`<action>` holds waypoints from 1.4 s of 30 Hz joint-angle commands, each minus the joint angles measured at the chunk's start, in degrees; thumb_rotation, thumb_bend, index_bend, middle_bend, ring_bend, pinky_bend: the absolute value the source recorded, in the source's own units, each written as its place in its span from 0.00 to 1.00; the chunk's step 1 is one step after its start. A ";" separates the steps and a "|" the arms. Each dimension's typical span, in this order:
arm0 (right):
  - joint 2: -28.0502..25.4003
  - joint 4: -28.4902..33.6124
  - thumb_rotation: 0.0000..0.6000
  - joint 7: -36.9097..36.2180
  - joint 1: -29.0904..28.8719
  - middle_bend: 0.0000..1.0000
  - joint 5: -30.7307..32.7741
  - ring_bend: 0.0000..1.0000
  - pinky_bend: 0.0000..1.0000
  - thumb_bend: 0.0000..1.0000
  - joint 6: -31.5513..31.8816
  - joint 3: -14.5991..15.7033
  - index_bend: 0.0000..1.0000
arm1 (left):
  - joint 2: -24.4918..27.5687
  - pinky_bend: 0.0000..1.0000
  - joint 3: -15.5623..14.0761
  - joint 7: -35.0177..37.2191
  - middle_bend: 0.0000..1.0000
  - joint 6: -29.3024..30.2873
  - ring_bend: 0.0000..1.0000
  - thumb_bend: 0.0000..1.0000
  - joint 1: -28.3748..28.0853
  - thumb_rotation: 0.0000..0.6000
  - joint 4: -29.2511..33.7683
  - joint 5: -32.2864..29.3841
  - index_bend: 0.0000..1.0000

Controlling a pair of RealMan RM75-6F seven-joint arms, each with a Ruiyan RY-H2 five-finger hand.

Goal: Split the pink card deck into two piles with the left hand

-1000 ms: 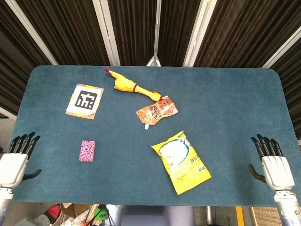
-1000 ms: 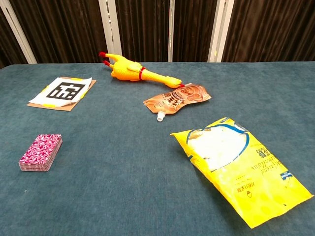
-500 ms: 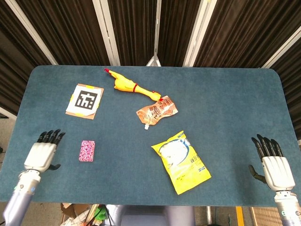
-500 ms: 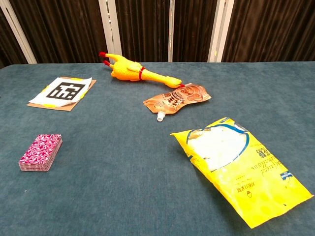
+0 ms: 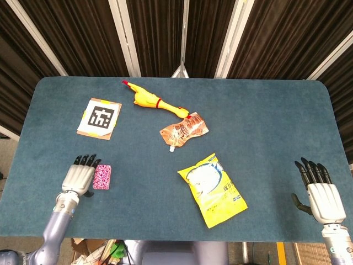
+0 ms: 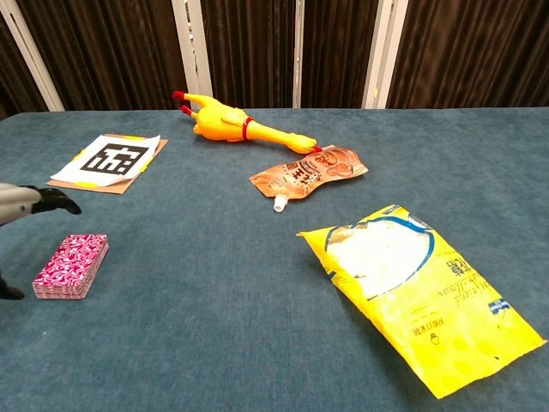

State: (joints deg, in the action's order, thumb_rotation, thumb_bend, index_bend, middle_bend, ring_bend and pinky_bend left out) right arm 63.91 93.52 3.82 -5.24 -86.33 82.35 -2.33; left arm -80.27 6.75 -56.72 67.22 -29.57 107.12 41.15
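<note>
My left hand (image 5: 80, 176) is just beside the pink patterned card deck (image 5: 102, 176), on its left, fingers apart and gripping nothing. The deck lies flat as one stack on the blue felt worktop (image 5: 265, 116), near the front-left edge. My right hand (image 5: 320, 193) is spread, empty, at the front-right.

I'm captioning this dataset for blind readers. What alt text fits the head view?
The left hand, fingers spread, sits just left of the pink card deck, an unsplit stack on a blue table. The right hand hovers open at the table's right edge.
</note>
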 commanded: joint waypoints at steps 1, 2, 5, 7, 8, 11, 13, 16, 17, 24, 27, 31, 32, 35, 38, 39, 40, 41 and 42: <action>-0.03 0.05 1.00 -0.11 -0.02 0.00 0.08 0.00 0.06 0.36 -0.08 -0.03 0.00 | -1.62 0.00 0.21 -1.04 0.00 0.54 0.00 0.19 -1.56 1.00 -0.97 -2.05 0.15; -0.04 0.05 1.00 -0.14 -0.03 0.00 0.10 0.00 0.06 0.36 -0.11 -0.02 0.00 | -2.02 0.00 0.15 -1.24 0.00 0.72 0.00 0.19 -1.94 1.00 -1.23 -2.57 0.15; -0.09 0.13 1.00 -0.22 -0.03 0.00 0.08 0.00 0.06 0.36 -0.13 0.00 0.00 | -2.92 0.00 -0.03 -1.47 0.00 1.24 0.00 0.19 -2.77 1.00 -1.97 -3.68 0.15; -0.13 0.17 1.00 -0.31 -0.02 0.00 0.09 0.00 0.06 0.36 -0.14 0.01 0.00 | -3.43 0.00 -0.09 -1.38 0.00 1.58 0.00 0.19 -3.19 1.00 -2.53 -4.13 0.15; -0.15 0.19 1.00 -0.37 -0.02 0.00 0.11 0.00 0.06 0.36 -0.17 0.02 0.00 | -3.69 0.00 -0.09 -1.30 0.00 1.72 0.00 0.19 -3.44 1.00 -2.87 -4.47 0.15; -0.21 0.28 1.00 -0.49 -0.03 0.00 0.13 0.00 0.06 0.36 -0.24 0.04 0.00 | -4.29 0.00 -0.14 -1.16 0.00 1.85 0.00 0.19 -4.11 1.00 -3.75 -5.55 0.16; -0.25 0.37 1.00 -0.66 -0.03 0.00 0.19 0.00 0.06 0.36 -0.32 0.06 0.00 | -4.75 0.00 -0.18 -1.10 0.00 1.81 0.00 0.19 -4.63 1.00 -4.35 -6.42 0.16; -0.29 0.40 1.00 -0.74 -0.05 0.00 0.26 0.00 0.06 0.36 -0.38 0.04 0.00 | -5.38 0.00 -0.45 -1.22 0.00 1.81 0.00 0.19 -5.30 1.00 -4.94 -7.35 0.17; -0.29 0.41 1.00 -0.75 -0.05 0.00 0.27 0.00 0.06 0.36 -0.39 0.05 0.00 | -5.52 0.00 -0.54 -1.26 0.00 1.88 0.00 0.19 -5.46 1.00 -5.06 -7.49 0.17; -0.30 0.42 1.00 -0.76 -0.04 0.00 0.26 0.00 0.06 0.36 -0.38 0.06 0.00 | -6.40 0.00 -1.20 -1.01 0.00 2.35 0.00 0.27 -6.51 1.00 -5.86 -8.43 0.21; -0.33 0.51 1.00 -0.82 -0.04 0.00 0.31 0.00 0.06 0.36 -0.41 0.05 0.00 | -6.57 0.00 -1.51 -0.62 0.00 2.44 0.00 0.31 -6.80 1.00 -6.29 -8.80 0.25; -0.33 0.52 1.00 -0.88 -0.03 0.00 0.30 0.00 0.06 0.36 -0.38 0.05 0.00 | -6.69 0.00 -1.79 0.03 0.00 2.36 0.00 0.37 -6.99 1.00 -6.88 -9.32 0.34; -0.33 0.53 1.00 -0.90 -0.01 0.00 0.30 0.00 0.06 0.36 -0.38 0.07 0.00 | -6.71 0.00 -1.84 0.38 0.00 2.32 0.00 0.38 -7.01 1.00 -6.99 -9.31 0.37; -0.33 0.54 1.00 -0.99 -0.01 0.00 0.30 0.00 0.06 0.36 -0.38 0.06 0.00 | -6.58 0.00 -2.10 1.62 0.00 2.22 0.00 0.40 -6.97 1.00 -7.13 -8.65 0.41; -0.34 0.52 1.00 -0.92 -0.01 0.00 0.25 0.00 0.06 0.36 -0.35 0.07 0.00 | -6.15 0.00 -2.05 3.44 0.00 2.19 0.00 0.40 -6.80 1.00 -6.74 -7.13 0.42; -0.35 0.52 1.00 -0.94 -0.01 0.00 0.24 0.00 0.06 0.36 -0.33 0.07 0.00 | -5.91 0.00 -2.02 4.20 0.00 2.20 0.00 0.41 -6.71 1.00 -6.48 -6.42 0.42; -0.35 0.51 1.00 -0.93 -0.01 0.00 0.23 0.00 0.06 0.36 -0.32 0.07 0.00 | -5.69 0.00 -1.95 4.76 0.00 2.26 0.00 0.41 -6.64 1.00 -6.21 -5.87 0.43; -0.35 0.50 1.00 -0.92 0.00 0.00 0.23 0.00 0.06 0.36 -0.31 0.07 0.00 | -5.28 0.00 -1.87 5.48 0.00 2.37 0.00 0.41 -6.55 1.00 -5.67 -5.12 0.43; -0.35 0.51 1.00 -0.93 0.00 0.00 0.24 0.00 0.06 0.36 -0.32 0.07 0.00 | -4.86 0.00 -1.86 6.02 0.00 2.46 0.00 0.41 -6.49 1.00 -5.15 -4.51 0.43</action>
State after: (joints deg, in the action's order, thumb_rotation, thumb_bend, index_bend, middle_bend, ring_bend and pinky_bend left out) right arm 63.56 94.03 2.89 -5.24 -86.09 82.03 -2.27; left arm -85.78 4.80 -51.57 69.54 -36.23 101.21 35.74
